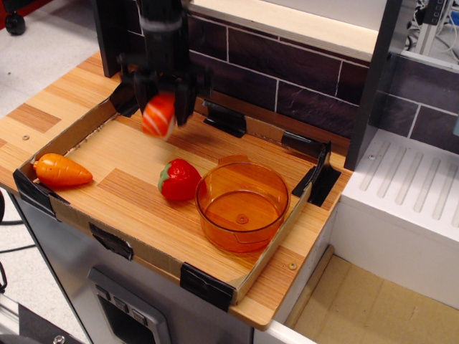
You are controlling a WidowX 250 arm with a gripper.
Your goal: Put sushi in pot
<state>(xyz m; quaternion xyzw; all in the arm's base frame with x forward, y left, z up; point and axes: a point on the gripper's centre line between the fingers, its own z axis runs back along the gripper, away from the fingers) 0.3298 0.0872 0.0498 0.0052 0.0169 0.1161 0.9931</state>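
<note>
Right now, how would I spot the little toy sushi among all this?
Find the shallow wooden tray edged with cardboard. At its far left the black gripper holds the sushi above the boards: orange-red with white stripes, unlike the plain red strawberry and orange carrot.

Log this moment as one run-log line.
phase: lift | gripper: shut on sushi, off the board | pot: empty | strawberry: beside pot | next: carry to pot

A single raised camera looks down obliquely from the front corner at the whole tray [107, 236], fairly near.
</note>
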